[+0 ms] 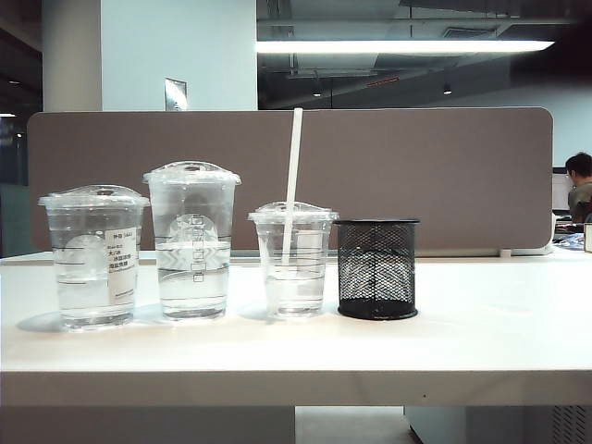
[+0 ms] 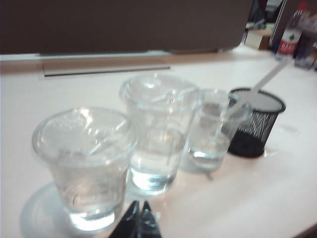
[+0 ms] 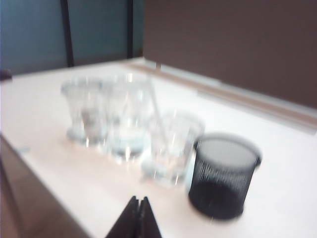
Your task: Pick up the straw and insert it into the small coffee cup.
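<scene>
While straw (image 1: 293, 176) inside small coffee cup (image 1: 294, 268), both jaws closed.

Black mesh pen holder (image 1: 376, 268), centre-right; tall logo cup (image 1: 192, 240) and wide labelled cup (image 1: 92, 256), left; white surface (image 1: 481, 324).

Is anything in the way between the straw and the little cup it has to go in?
No. The straw already stands through the lid of the small coffee cup, its lower end down in the water. Both tools are shut and empty, away from the cups and raised above the table top: left tool, right tool.
</scene>
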Robot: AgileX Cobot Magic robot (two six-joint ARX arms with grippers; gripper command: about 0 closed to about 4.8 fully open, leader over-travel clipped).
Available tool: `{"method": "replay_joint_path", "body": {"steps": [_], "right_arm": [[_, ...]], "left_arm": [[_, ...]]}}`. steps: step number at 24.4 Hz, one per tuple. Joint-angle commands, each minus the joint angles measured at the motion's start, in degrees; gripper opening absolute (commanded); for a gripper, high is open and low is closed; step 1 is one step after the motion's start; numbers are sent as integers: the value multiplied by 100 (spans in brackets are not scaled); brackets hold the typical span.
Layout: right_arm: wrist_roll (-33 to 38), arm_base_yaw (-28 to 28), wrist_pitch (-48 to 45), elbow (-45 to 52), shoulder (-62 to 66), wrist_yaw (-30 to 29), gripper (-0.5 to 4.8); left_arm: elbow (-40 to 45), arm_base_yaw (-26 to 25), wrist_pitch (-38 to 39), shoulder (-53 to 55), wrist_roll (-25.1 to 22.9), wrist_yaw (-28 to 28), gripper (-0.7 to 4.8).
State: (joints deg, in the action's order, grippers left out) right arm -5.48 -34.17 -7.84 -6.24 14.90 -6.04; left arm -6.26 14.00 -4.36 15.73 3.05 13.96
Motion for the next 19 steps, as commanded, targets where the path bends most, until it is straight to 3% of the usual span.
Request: {"method": "replay_joint_path", "body": {"steps": [1,5,11,18,19], "right_arm": [[149,-7,-92,455,-4,-4,-8],[149,7,299,619,-7,168,-8],[146,9,918,619,-7,210,-8],[146,9,975,619,-7,208,-8],[146,9,973,619,-7,210,-8]], "left_arm": [[-2,2,651,0,-264,20,-4],[-4,2,1108,-2,-262,-125,-4],[-4,2,1137,-2,-262,-122,-4],[-2,-22,1204,-177,-262,-122,-4],[-4,-81,1252,-293,-450,-127,-4]]}}
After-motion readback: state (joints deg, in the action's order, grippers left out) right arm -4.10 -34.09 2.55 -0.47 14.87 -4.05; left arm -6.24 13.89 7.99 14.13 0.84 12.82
